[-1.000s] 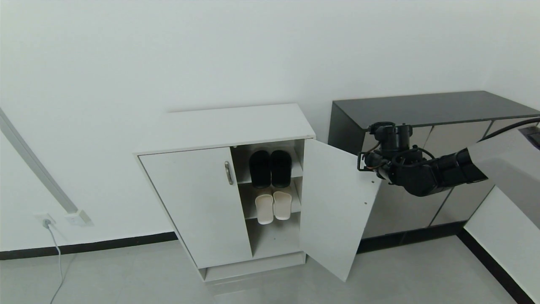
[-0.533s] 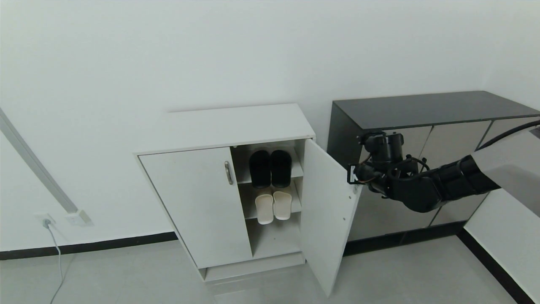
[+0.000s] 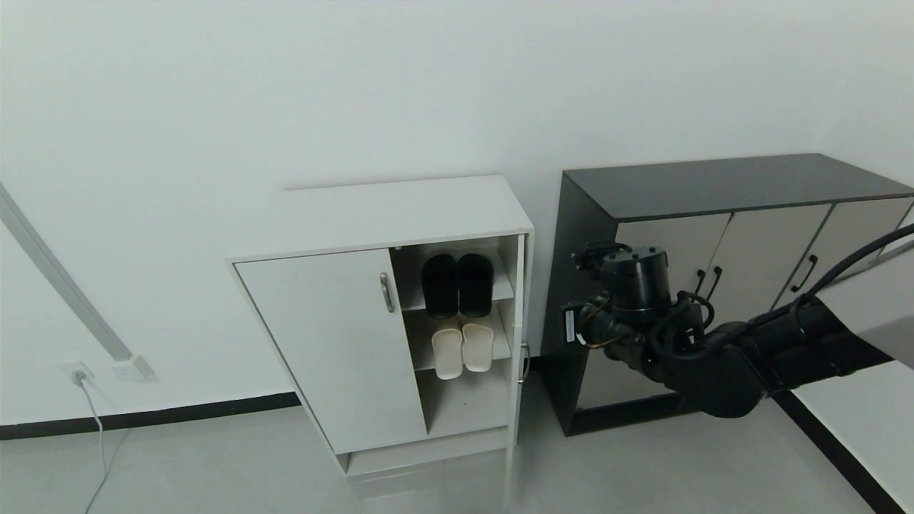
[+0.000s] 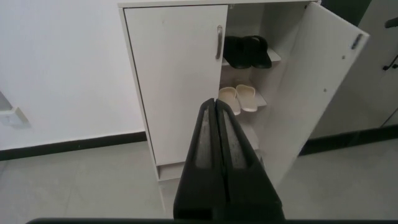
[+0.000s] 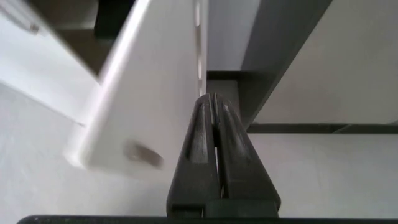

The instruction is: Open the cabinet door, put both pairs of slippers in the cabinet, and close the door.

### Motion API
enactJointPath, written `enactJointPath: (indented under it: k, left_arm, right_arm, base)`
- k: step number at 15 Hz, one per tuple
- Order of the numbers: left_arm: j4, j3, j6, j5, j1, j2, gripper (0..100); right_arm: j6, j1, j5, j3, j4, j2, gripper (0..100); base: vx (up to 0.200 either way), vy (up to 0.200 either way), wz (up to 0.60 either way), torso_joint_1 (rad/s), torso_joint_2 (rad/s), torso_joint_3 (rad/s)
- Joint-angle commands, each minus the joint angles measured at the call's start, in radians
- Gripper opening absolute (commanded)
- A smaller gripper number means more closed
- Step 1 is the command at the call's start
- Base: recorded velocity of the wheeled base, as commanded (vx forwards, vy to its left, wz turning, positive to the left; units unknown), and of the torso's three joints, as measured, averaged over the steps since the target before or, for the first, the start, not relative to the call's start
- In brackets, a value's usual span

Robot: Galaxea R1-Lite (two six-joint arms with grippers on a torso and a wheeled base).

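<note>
Starting nearest you: the left gripper (image 4: 216,107) hangs on the near side of the cabinet (image 3: 385,207), its fingers pressed together on nothing. The right gripper (image 5: 214,101), likewise pressed together and empty, sits just beside the outer face of the right-hand cabinet door (image 5: 143,93); you cannot confirm contact. That door stands open, swung out towards you. The left door (image 3: 335,343) is shut. Inside, the black slippers (image 3: 458,284) rest on the top shelf and the white slippers (image 3: 463,350) on the shelf below. To the right stands a dark sideboard (image 3: 714,185).
</note>
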Motion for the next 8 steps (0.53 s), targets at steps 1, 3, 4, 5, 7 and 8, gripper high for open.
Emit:
enactJointPath:
  k: [1, 3, 4, 5, 7, 8]
  left_arm:
    - [0.000, 0.000, 0.000, 0.000, 0.001, 0.001, 0]
    - [0.000, 0.001, 0.000, 0.000, 0.001, 0.001, 0]
    - [0.000, 0.001, 0.000, 0.000, 0.001, 0.001, 0]
    - [0.000, 0.000, 0.000, 0.000, 0.001, 0.001, 0]
    - [0.000, 0.000, -0.002, 0.000, 0.001, 0.001, 0]
    - [0.000, 0.001, 0.000, 0.000, 0.001, 0.001, 0]
  right_arm:
    - [-0.011, 0.026, -0.001, 0.031, -0.002, -0.037, 0]
    - [-0.014, 0.057, -0.002, 0.041, -0.005, -0.065, 0]
    - [-0.014, 0.068, -0.002, 0.047, -0.007, -0.068, 0]
    - [-0.012, 0.074, -0.004, 0.050, -0.008, -0.068, 0]
    - [-0.012, 0.089, -0.004, 0.071, -0.027, -0.071, 0]
    - [-0.014, 0.092, -0.004, 0.073, -0.028, -0.071, 0]
  base:
    - [0.000, 0.000, 0.00, 0.000, 0.00, 0.000]
    - [0.000, 0.000, 0.00, 0.000, 0.00, 0.000]
    - [0.000, 0.000, 0.00, 0.000, 0.00, 0.000]
    - [0.000, 0.000, 0.00, 0.000, 0.00, 0.000]
    - [0.000, 0.000, 0.30, 0.004, 0.00, 0.004]
    - [0.000, 0.000, 0.60, -0.002, 0.00, -0.002]
